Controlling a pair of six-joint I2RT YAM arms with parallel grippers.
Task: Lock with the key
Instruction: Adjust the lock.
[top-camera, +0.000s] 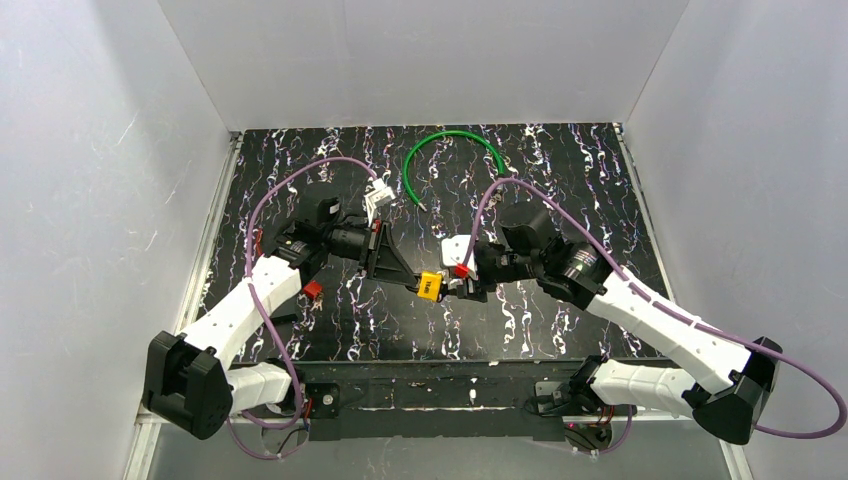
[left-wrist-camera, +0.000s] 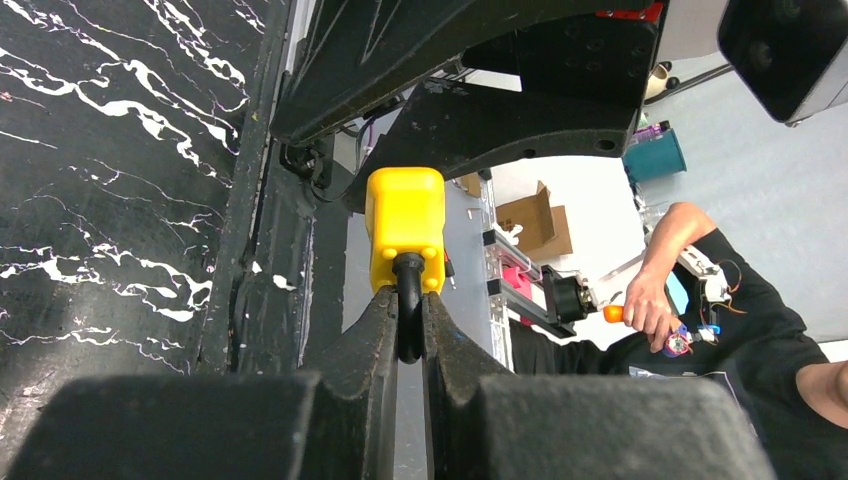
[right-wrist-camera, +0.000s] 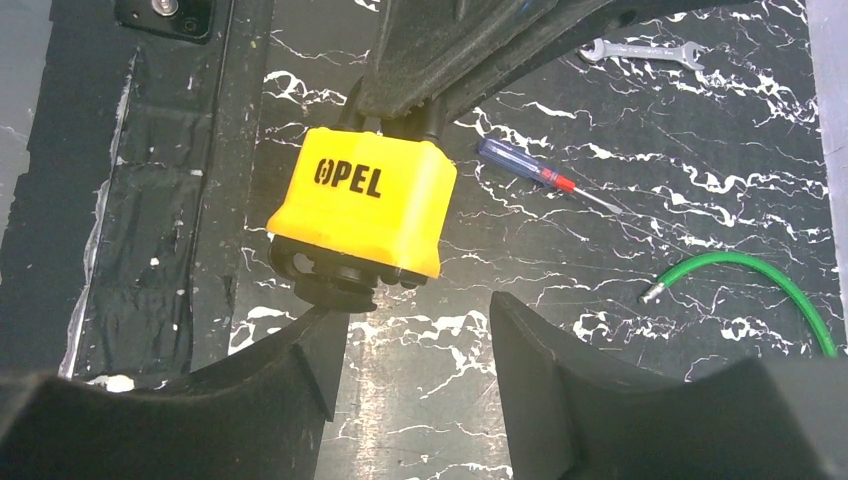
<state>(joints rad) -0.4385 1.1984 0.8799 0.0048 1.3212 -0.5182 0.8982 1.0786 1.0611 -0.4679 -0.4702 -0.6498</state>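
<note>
The lock (top-camera: 430, 284) is a yellow padlock with black "OPEL" lettering, held in the air above the mat between the two arms. My left gripper (top-camera: 414, 281) is shut on its dark shackle (left-wrist-camera: 408, 320), with the yellow body (left-wrist-camera: 405, 225) sticking out past the fingertips. My right gripper (top-camera: 463, 288) is open, its jaws well apart just below the lock's underside (right-wrist-camera: 365, 210), and its left finger (right-wrist-camera: 300, 370) is close to the dark round key head. The key's dark head shows at the lock's underside.
A silver spanner (right-wrist-camera: 640, 50), a blue-handled screwdriver (right-wrist-camera: 530, 172) and a green cable (right-wrist-camera: 750, 275) lie on the black marbled mat (top-camera: 560, 180). The cable also shows at the back in the top view (top-camera: 455, 150). A small red piece (top-camera: 312, 290) lies by the left arm.
</note>
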